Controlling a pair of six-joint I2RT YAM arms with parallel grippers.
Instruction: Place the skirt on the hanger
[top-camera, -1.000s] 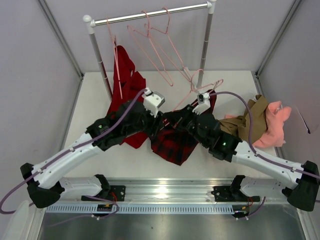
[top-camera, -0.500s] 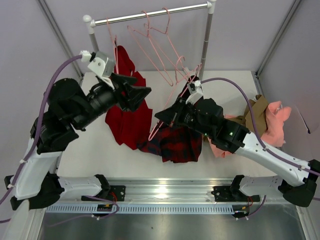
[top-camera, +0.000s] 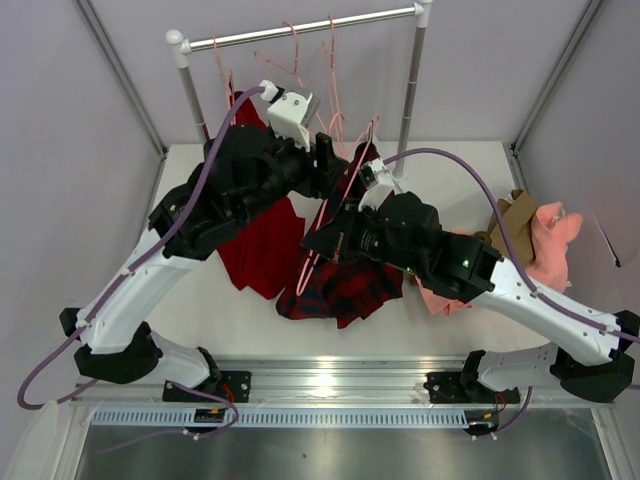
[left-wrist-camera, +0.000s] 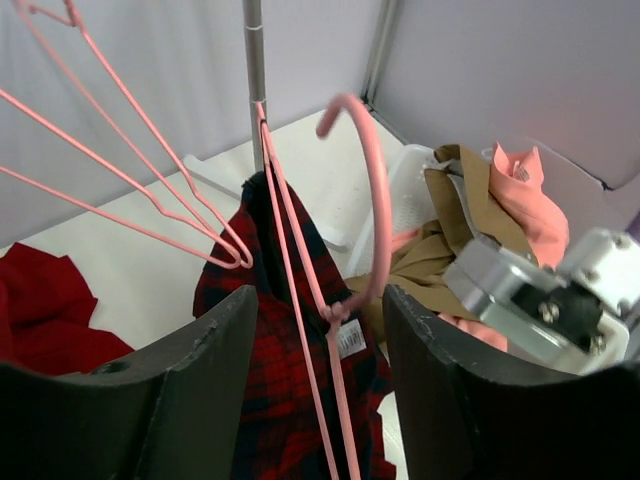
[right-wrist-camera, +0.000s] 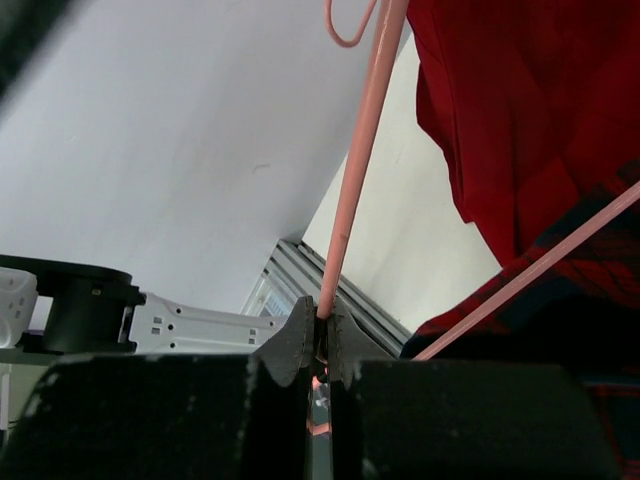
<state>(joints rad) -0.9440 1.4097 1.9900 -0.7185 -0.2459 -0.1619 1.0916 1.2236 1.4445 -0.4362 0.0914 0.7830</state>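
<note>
The red and navy plaid skirt hangs draped on a pale-pink hanger that is held tilted above the table. My right gripper is shut on the hanger's thin bar; the right wrist view shows the jaws pinched on the pink wire. My left gripper is open at the hanger's top. In the left wrist view its fingers straddle the hanger's neck and curved hook without touching, with the skirt below.
A metal clothes rail on two posts stands at the back with other pink hangers on it. A plain red garment hangs at the left. Tan and pink clothes lie at the right.
My left arm moved up to the hanger's hook. My right gripper lifted and tilted the hanger with the skirt on it.
</note>
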